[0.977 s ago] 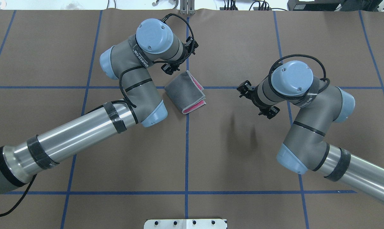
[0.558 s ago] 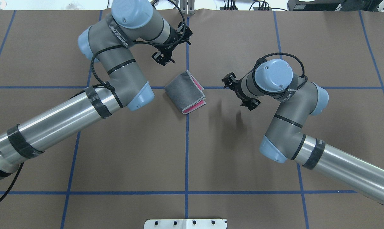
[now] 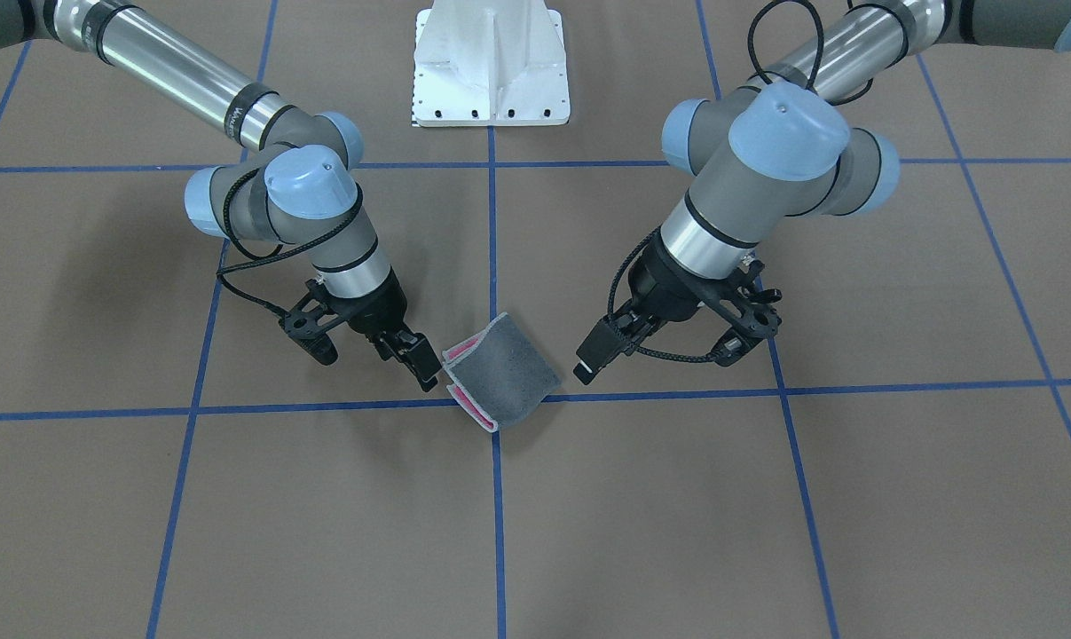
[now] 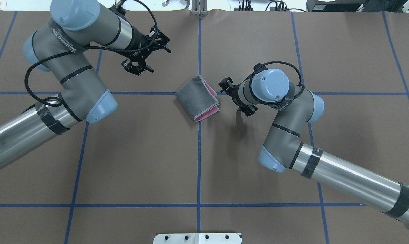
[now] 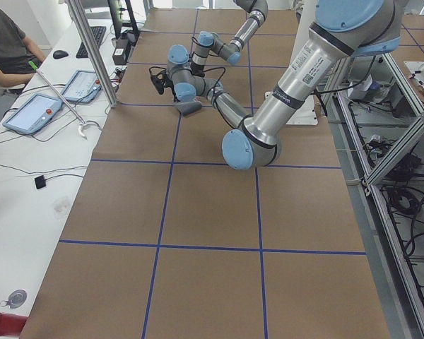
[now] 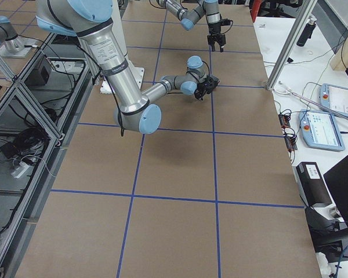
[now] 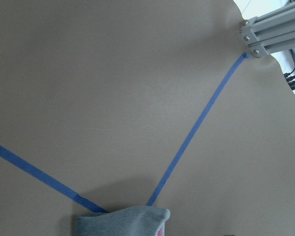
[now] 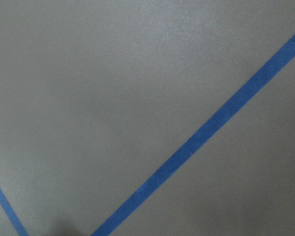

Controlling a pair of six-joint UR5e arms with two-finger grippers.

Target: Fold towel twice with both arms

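The towel [image 4: 197, 97] lies folded small on the brown table, grey side out, with pink layers showing along its open edge [image 3: 498, 380]. Its grey corner shows at the bottom of the left wrist view [image 7: 123, 222]. My right gripper [image 3: 418, 362] hangs just beside that open edge, its fingers wide apart and nothing between them [image 4: 226, 84]. My left gripper [image 4: 162, 42] is raised and well off to the towel's far left. It holds nothing, and its fingers are open. The right wrist view shows only table and tape.
Blue tape lines [image 4: 199, 152] grid the table. The white pedestal base [image 3: 491, 71] stands at the robot's side. An aluminium post [image 4: 199, 8] rises at the far edge. A person [image 5: 7, 42] sits at a side desk with tablets [image 5: 32, 113].
The left arm swung away from the towel to the far left. The right gripper moved left, up to the towel's open edge. The towel did not move.
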